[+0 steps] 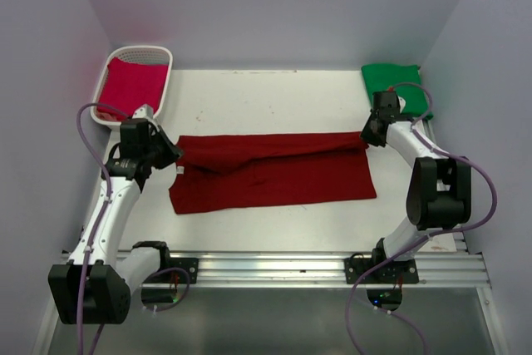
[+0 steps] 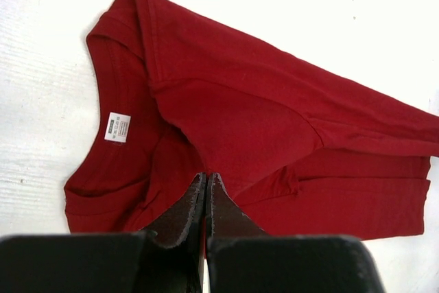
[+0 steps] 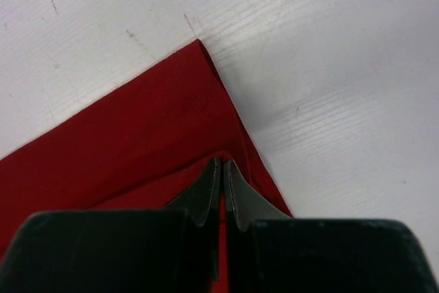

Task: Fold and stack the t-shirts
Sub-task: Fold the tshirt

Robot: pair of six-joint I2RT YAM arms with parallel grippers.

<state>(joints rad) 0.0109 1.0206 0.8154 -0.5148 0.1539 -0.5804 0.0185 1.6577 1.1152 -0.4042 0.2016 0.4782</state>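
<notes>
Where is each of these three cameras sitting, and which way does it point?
Top external: fixed above and behind the arms, looking down on the table, the maroon t-shirt and both whole arms.
Left wrist: on the left arm, looking down past the left claw, shut on the shirt near its collar.
Right wrist: on the right arm, looking down past the right claw, shut on a shirt corner.
Shared: all three show the maroon t-shirt on the white table.

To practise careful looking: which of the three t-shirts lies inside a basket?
The pinkish crimson t-shirt, inside the white basket at the far left. The green t-shirt and the maroon t-shirt lie directly on the table.
</notes>
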